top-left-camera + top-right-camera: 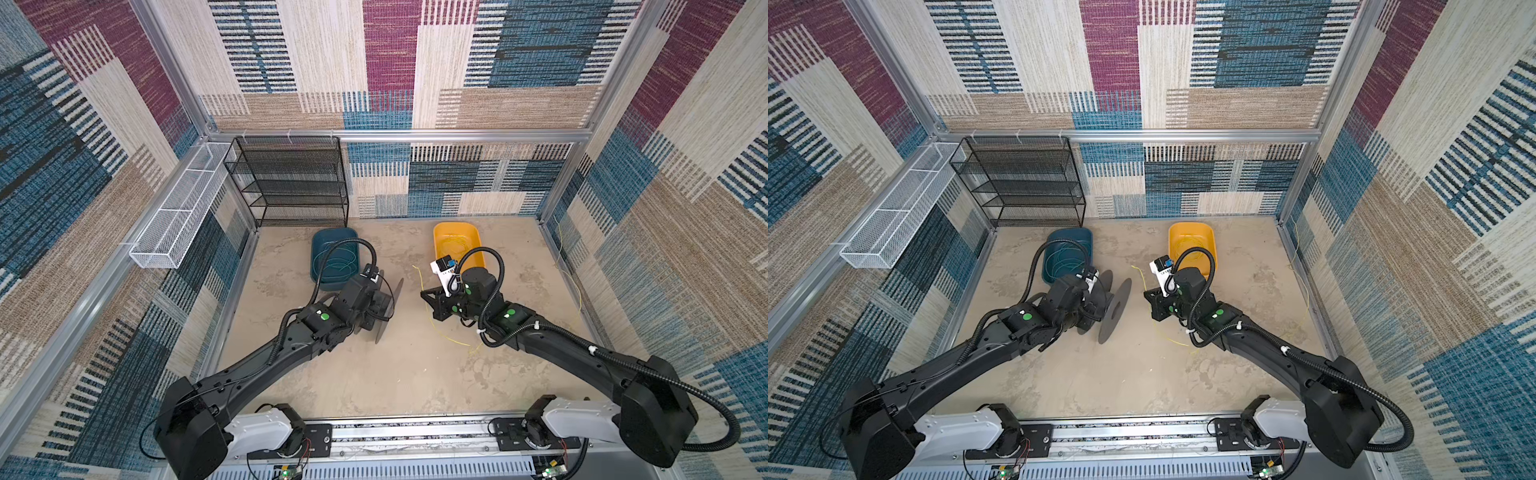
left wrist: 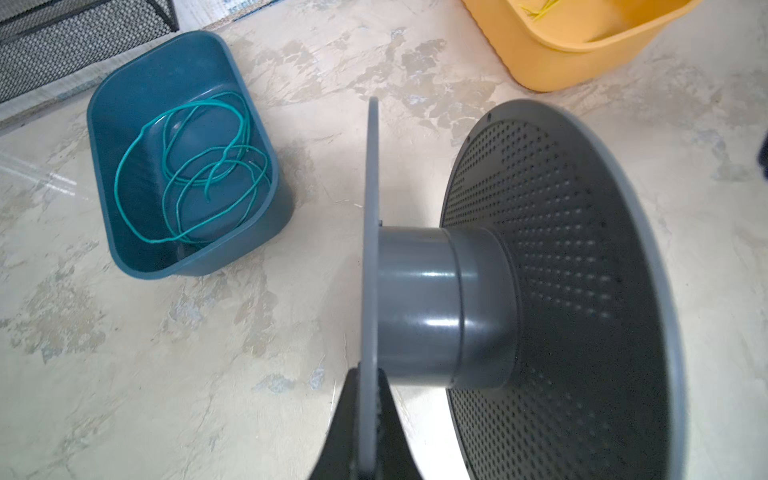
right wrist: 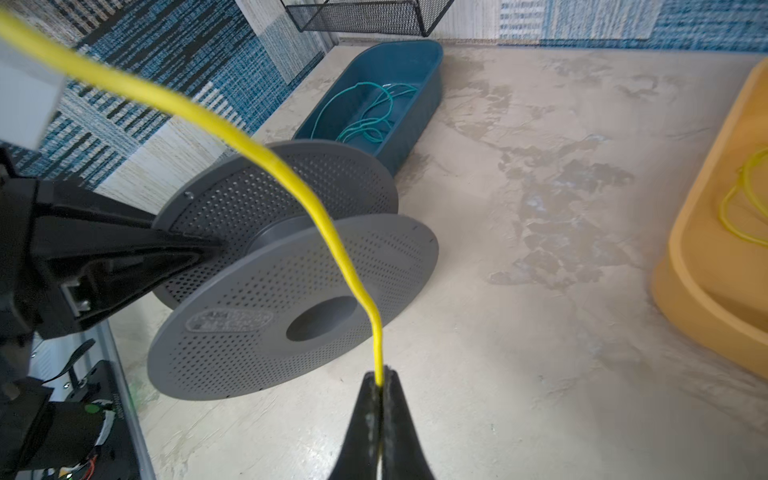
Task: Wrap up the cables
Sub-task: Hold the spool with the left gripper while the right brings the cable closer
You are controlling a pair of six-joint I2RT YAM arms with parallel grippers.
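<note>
Your left fingers (image 2: 343, 432) are clamped on one flange rim of the grey spool (image 3: 257, 316), probably to hold it on edge for winding. Your right fingers (image 3: 363, 428) are closed on the yellow cable (image 3: 378, 349) near its end, just beside the spool. The slack trails over the desk (image 1: 395, 374). The hub is bare and the near flange blocks it. The teal bin (image 2: 274, 224) with the green cable (image 2: 116, 183) sits behind, and the yellow bin (image 1: 444, 230) holds more yellow cable.

**A robot lab's enclosed test cell**

Bare silver aluminium frame beams (image 1: 457, 135) box in a mottled beige tabletop (image 1: 395, 374), with patchwork woven fabric panels (image 1: 324, 50) for walls. Well beyond the jaws of the left gripper (image 2: 369, 386) a black wire-mesh shelf rack (image 1: 291, 178) stands against the back wall. Behind the jaws, a slotted metal base rail (image 1: 415, 432) carries both arm mounts and small exposed circuit boards (image 1: 286, 471).
</note>
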